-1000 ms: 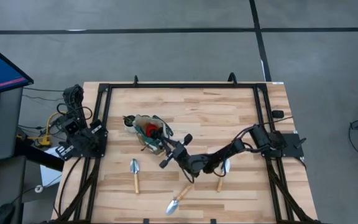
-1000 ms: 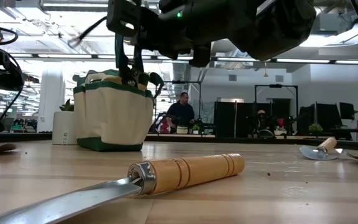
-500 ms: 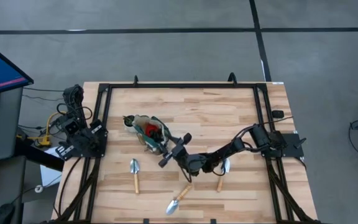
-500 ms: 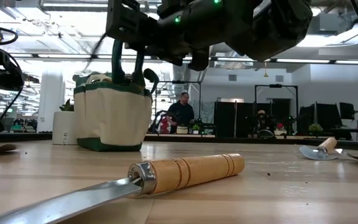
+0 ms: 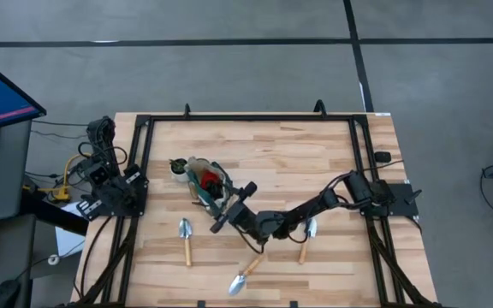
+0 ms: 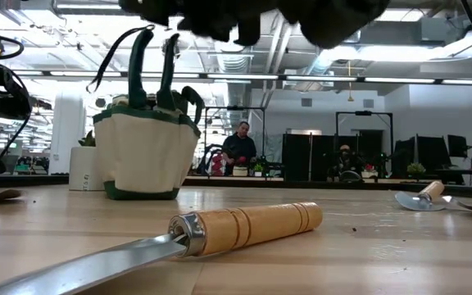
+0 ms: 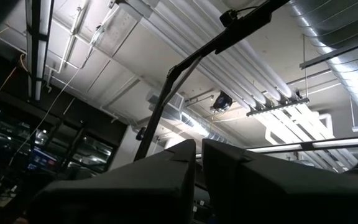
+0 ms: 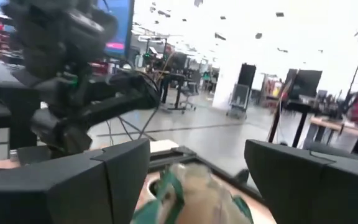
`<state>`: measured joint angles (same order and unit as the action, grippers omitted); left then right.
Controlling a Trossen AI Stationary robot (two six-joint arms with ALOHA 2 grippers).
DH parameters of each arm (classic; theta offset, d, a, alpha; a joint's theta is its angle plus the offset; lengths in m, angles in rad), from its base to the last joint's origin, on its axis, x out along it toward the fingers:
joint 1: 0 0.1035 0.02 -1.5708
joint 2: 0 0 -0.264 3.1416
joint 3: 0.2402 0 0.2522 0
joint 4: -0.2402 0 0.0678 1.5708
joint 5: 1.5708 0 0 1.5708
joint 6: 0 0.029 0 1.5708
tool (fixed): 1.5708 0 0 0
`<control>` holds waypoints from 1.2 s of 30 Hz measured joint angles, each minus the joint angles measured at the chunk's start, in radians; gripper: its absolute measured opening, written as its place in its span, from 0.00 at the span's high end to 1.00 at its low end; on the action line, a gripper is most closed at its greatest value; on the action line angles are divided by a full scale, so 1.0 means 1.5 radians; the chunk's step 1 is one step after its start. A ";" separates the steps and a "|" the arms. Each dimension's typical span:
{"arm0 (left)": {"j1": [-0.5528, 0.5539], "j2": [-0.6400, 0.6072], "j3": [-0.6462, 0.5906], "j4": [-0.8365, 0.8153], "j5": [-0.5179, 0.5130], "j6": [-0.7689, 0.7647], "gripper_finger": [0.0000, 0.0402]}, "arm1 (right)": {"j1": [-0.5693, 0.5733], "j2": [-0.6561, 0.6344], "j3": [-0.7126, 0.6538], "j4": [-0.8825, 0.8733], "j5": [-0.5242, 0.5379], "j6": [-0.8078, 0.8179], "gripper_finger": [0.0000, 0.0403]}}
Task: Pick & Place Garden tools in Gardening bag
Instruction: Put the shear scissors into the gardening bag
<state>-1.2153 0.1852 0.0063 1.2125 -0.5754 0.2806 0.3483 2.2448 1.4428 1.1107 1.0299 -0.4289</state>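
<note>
The beige gardening bag [image 5: 202,180] with green trim stands on its base left of the table's middle, its green handles upright [image 6: 150,65]. A red-and-black tool [image 5: 208,178] and dark handles [image 6: 190,98] stick out of its top. My right gripper [image 5: 226,205] hovers open just near and right of the bag, above it, and its wrist view shows the bag [image 8: 194,190] low between the fingers. Three trowels [image 5: 186,238] [image 5: 245,278] [image 5: 306,235] lie flat on the near half. My left gripper [image 7: 199,162] is shut and parked at the left edge.
A small white pot [image 5: 176,167] with a dark top stands against the bag's far left side. The nearest trowel [image 6: 248,227] lies across the foreground of the low view. Black frame rails [image 5: 144,171] run along the table's left, right and far edges. People stand in the room behind.
My right gripper has opened, letting go at the bag's top, and has risen and moved slightly left. The dark handles stay in the bag. The bag's green handles now stand free and upright.
</note>
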 joint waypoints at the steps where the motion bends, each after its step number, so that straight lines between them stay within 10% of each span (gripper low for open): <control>1: 0.000 0.000 0.000 0.000 0.000 0.000 0.95 | 0.002 0.000 0.007 0.000 0.009 -0.011 0.37; 10: 0.000 0.000 0.000 0.000 0.000 0.000 0.95 | 0.057 -0.091 0.000 -0.042 0.151 -0.182 0.37; 14: 0.000 0.000 0.000 0.000 0.000 0.000 0.95 | 0.076 -0.213 -0.033 -0.302 0.144 -0.102 0.37; 21: 0.000 0.000 0.000 0.000 0.000 0.000 0.95 | -0.039 -0.425 -0.038 -0.979 -0.326 0.448 0.37; 36: 0.000 0.000 0.000 0.001 -0.005 0.007 0.95 | -0.044 -0.241 -0.039 -0.917 -0.380 0.074 0.37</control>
<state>-1.2152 0.1855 0.0063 1.2137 -0.5829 0.2913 0.2824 1.8836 1.3842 -0.2651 0.4602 -0.3174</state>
